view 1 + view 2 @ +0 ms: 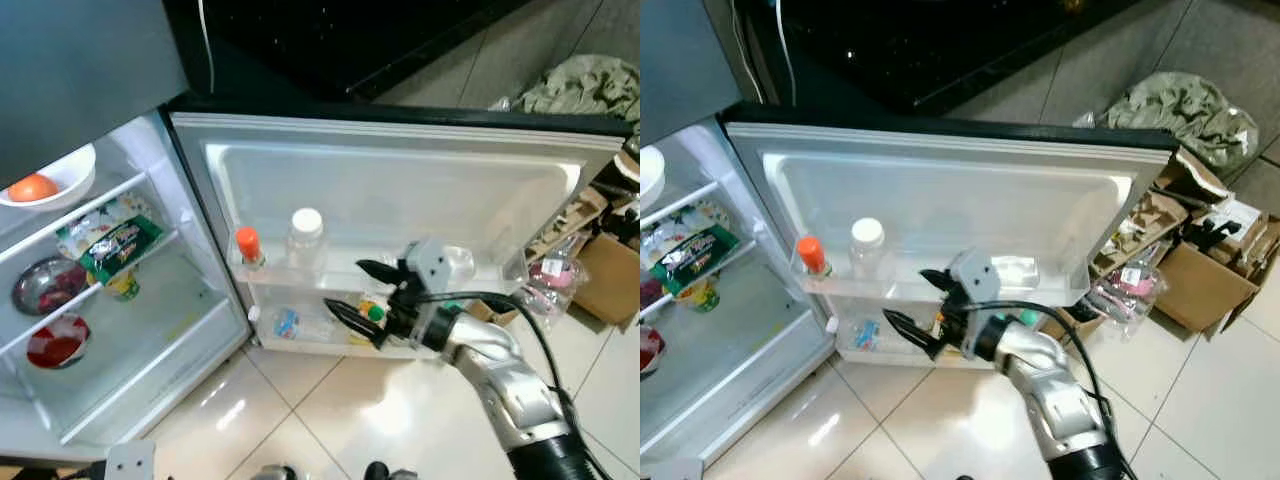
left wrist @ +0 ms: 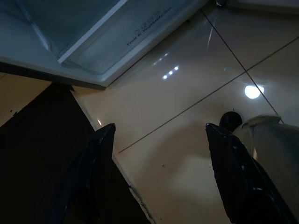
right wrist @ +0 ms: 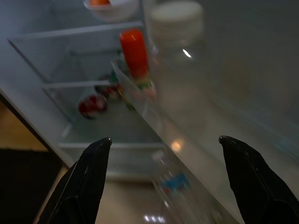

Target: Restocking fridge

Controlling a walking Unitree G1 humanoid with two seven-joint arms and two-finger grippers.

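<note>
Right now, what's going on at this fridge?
The fridge door stands open and the robot's right gripper is at the door shelves, jaws open and holding nothing. An orange-capped bottle and a white-capped clear bottle stand on the upper door shelf; a water bottle lies in the lower one. Inside the fridge, a white bowl holds an orange fruit. The left gripper hangs open over the floor.

On the open fridge's white door shelf (image 1: pixel 300 285) we see an orange-capped bottle (image 1: pixel 249 247) beside a clear white-lidded plastic jar (image 1: pixel 305 240), both upright.
</note>
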